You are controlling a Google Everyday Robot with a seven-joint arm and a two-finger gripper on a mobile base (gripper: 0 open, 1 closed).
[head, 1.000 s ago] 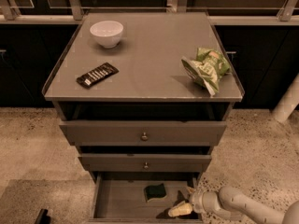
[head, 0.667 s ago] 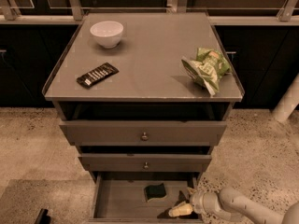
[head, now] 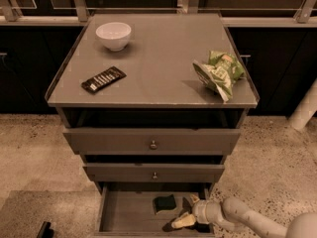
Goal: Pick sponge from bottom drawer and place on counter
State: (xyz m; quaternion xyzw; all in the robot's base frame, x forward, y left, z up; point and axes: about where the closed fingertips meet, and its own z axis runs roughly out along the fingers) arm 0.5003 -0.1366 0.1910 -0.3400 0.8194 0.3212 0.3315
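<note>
My gripper [head: 184, 211] is down inside the bottom drawer [head: 119, 213], at its right end, with my arm [head: 250, 221] reaching in from the right. The two pale fingers [head: 180, 221] stand apart, one toward the near edge of the drawer and one farther back, and they hold nothing.

The sponge [head: 164, 203] lies flat on the drawer floor just left of the gripper, about midway across the drawer and toward its far side. It shows a dark green top face with a wavy outline. A thin yellowish strip shows along its near edge. I cannot tell whether the far finger touches it.

The bottom drawer is pulled out, and the two drawers above it, the upper [head: 124, 142] and the middle [head: 124, 173], are shut. On the counter [head: 158, 68] sit a white bowl [head: 113, 35] at the far left, a black candy-bar wrapper [head: 103, 79] nearer on the left, and a light green snack bag [head: 220, 73] at the right.
</note>
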